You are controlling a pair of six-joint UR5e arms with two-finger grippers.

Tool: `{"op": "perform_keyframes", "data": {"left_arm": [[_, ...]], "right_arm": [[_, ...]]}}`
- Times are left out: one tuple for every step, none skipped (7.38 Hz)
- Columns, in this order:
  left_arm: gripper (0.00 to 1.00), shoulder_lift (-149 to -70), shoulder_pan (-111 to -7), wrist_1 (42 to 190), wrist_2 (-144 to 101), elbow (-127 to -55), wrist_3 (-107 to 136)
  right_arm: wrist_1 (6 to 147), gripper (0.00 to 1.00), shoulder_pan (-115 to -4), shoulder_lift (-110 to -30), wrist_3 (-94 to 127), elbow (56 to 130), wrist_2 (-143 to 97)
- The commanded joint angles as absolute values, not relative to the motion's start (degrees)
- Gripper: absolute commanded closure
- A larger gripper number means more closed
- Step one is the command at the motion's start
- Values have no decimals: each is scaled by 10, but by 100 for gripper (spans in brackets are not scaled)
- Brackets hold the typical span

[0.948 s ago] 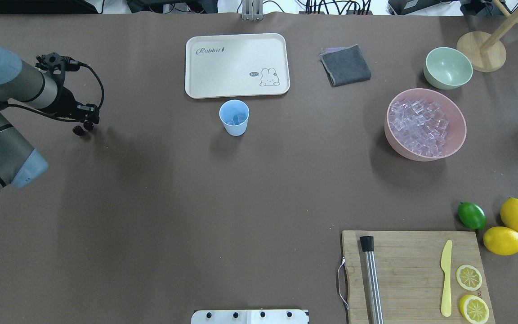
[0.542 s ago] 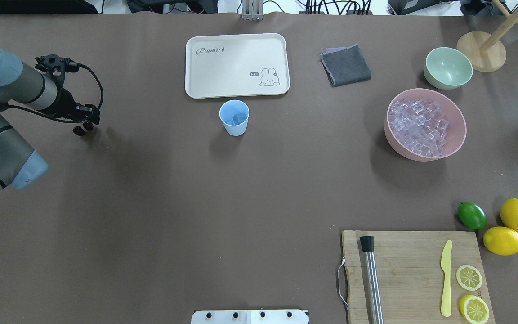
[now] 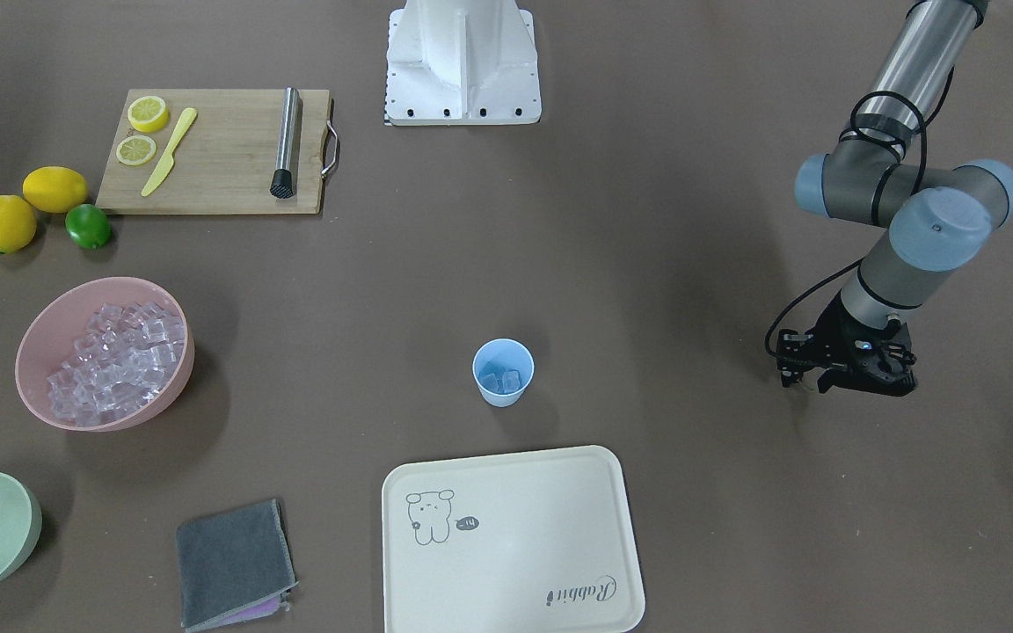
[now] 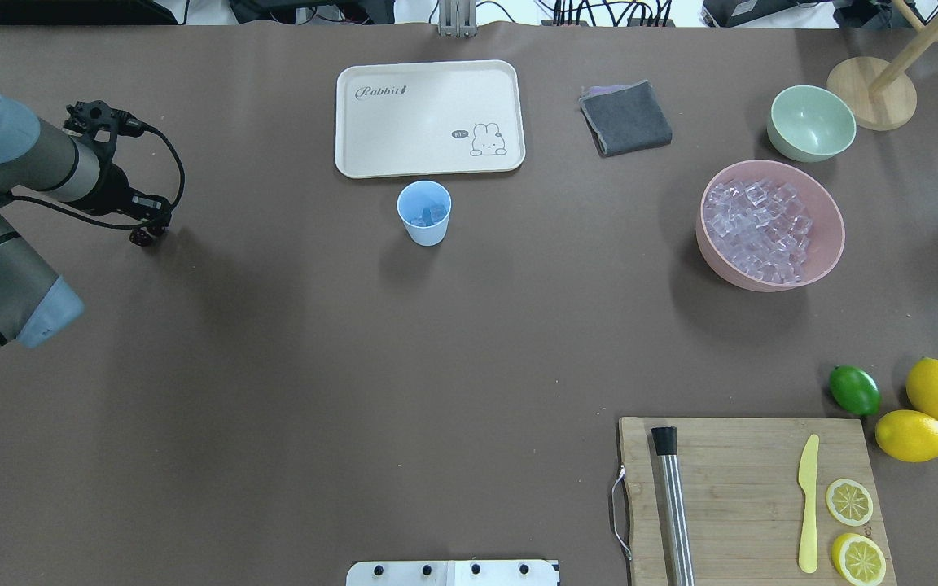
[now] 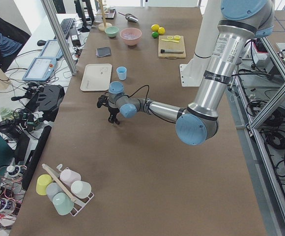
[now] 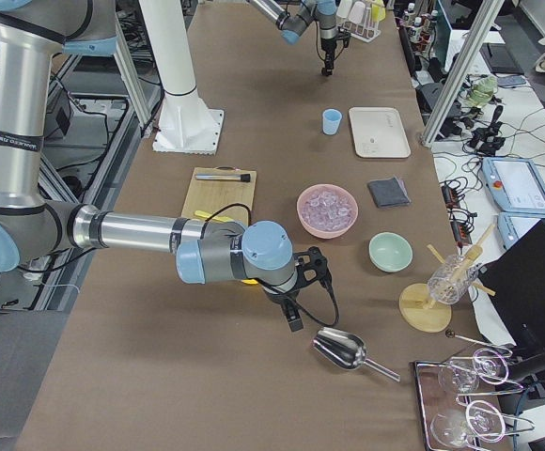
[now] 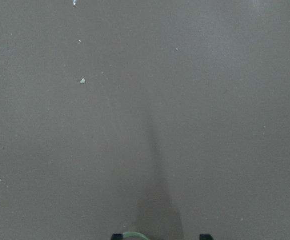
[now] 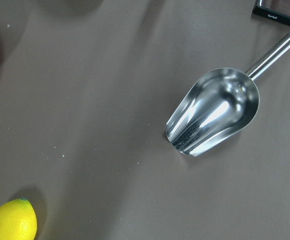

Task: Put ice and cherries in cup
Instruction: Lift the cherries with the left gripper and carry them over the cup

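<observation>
The light-blue cup stands just in front of the cream tray and holds a few ice cubes. More ice fills the pink bowl. The dark fingertips at the table's far left belong to my left gripper. In the left wrist view its two fingertips stand apart, with a bit of green stem between them. My right gripper shows only in the exterior right view, above a steel scoop. It is open.
A cream rabbit tray, a grey cloth and a pale green bowl sit at the back. A cutting board with a muddler, knife and lemon slices, a lime and lemons are at the front right.
My left wrist has shifted slightly left and tilted. One of the gripper's two fingertips now hides the other. The cup has stayed in place.
</observation>
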State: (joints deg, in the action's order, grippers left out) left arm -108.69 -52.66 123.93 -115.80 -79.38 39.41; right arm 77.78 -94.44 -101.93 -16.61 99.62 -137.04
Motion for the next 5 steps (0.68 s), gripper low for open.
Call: {"op": "perform_keyframes", "data": {"left_arm": [[70, -1085, -526, 1239, -1159, -798, 411], [70, -1085, -526, 1238, -1160, -797, 411], [71, -1086, -527, 1233, -1161, -799, 411], [71, -1099, -531, 1192, -1162, -808, 411], [71, -1120, -535, 1124, -1164, -837, 410]], "right_arm": [[778, 1, -946, -1020, -166, 997, -1370], [778, 1, -946, -1020, -166, 997, -1370], [778, 1, -946, -1020, -166, 997, -1370], [779, 1, -947, -1020, -166, 997, -1370], [779, 1, -949, -1020, -166, 998, -1371]]}}
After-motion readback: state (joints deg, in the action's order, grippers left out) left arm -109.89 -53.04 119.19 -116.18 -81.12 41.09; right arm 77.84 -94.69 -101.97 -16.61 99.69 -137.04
